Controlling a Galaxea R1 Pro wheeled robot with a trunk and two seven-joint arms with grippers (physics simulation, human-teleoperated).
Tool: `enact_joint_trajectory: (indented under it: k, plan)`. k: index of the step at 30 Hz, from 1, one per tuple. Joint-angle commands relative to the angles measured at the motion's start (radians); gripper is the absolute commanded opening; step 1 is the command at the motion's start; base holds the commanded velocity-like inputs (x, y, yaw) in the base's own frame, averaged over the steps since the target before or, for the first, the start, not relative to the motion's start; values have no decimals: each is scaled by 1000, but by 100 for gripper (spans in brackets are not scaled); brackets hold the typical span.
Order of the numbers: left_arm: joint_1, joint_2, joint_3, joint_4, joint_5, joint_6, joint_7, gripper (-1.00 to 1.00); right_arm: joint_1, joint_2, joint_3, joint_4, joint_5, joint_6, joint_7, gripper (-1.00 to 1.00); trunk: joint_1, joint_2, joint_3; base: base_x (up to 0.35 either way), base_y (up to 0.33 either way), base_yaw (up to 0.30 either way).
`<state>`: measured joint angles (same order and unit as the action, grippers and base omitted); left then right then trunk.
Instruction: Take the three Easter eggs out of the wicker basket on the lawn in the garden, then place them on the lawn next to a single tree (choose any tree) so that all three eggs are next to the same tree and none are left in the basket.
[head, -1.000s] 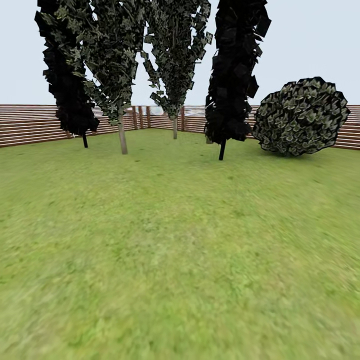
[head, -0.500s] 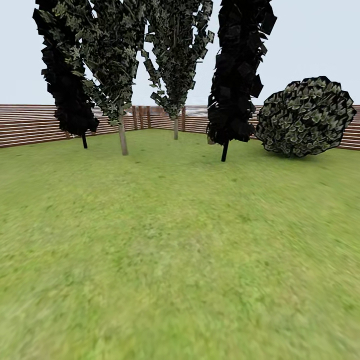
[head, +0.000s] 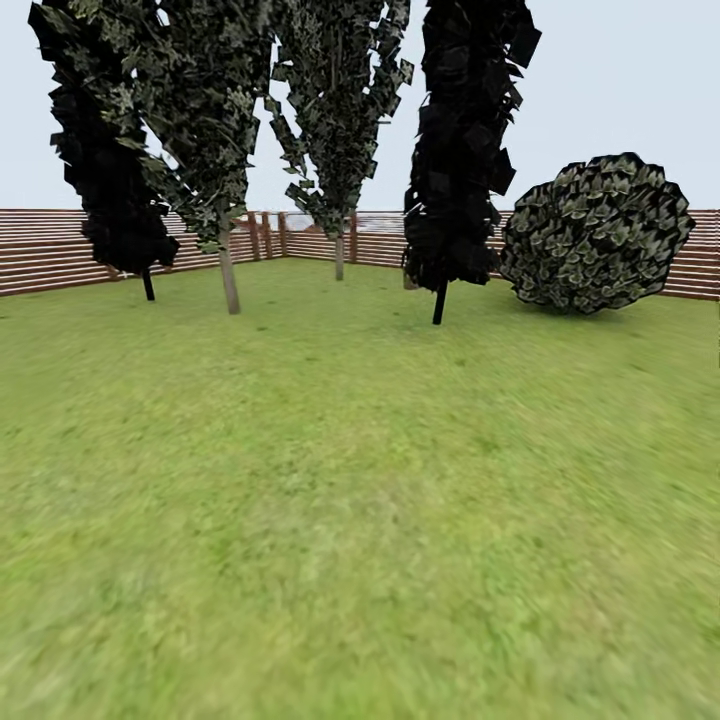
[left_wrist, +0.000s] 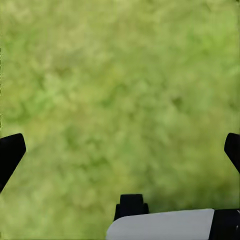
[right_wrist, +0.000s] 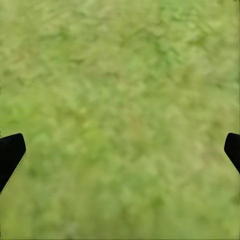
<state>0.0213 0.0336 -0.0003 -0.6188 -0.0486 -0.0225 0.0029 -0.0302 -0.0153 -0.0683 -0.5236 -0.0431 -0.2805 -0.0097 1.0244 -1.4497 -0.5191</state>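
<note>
Everything in the head view has slid a touch leftward and the trunks sit a shade larger, which reads as the camera swinging and rolling on, not the garden moving.

Left to right now: a very dark tree (head: 105, 150) stands near the far left edge of the lawn (head: 340, 500), by the fence (head: 50, 250). Just beside it comes the tree with the pale bare trunk (head: 229, 280) and mottled foliage, then another like it back in the fence corner (head: 339, 255). Right of centre rises a second near-black tree (head: 455, 150), and close to the right edge of the lawn sits the round leafy bush (head: 597, 232).

Down at the arms: the left pincer (left_wrist: 120, 152) is spread wide, its dark fingertips (left_wrist: 10, 152) at the two sides of the wrist picture with bare grass between them, nothing held. The right pincer (right_wrist: 120, 152) is the same story, wide apart and carrying nothing over plain grass.

On progress, I'd judge the job has hardly started, or at best is between trips. No basket and no eggs can be spotted on the grass ahead, and no egg can be made out at the foot of any tree. So the basket has yet to be found, and the eggs lifted out and laid by one trunk.
</note>
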Motion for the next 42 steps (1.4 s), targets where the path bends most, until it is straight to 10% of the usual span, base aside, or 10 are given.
enact_joint_trajectory:
  k: [1, 42]
  plan:
    - [0, 0, 0, -1, -5, -2, 1, 100, 0, 0, 1, 0, -4, -3, -1, 100, 1, 0, -1, 316, 89, -23]
    - [1, 0, -1, 1, -5, -2, 1, 100, 0, 1, 2, 0, -3, -3, -1, 100, 1, 0, -20, 316, 119, -1]
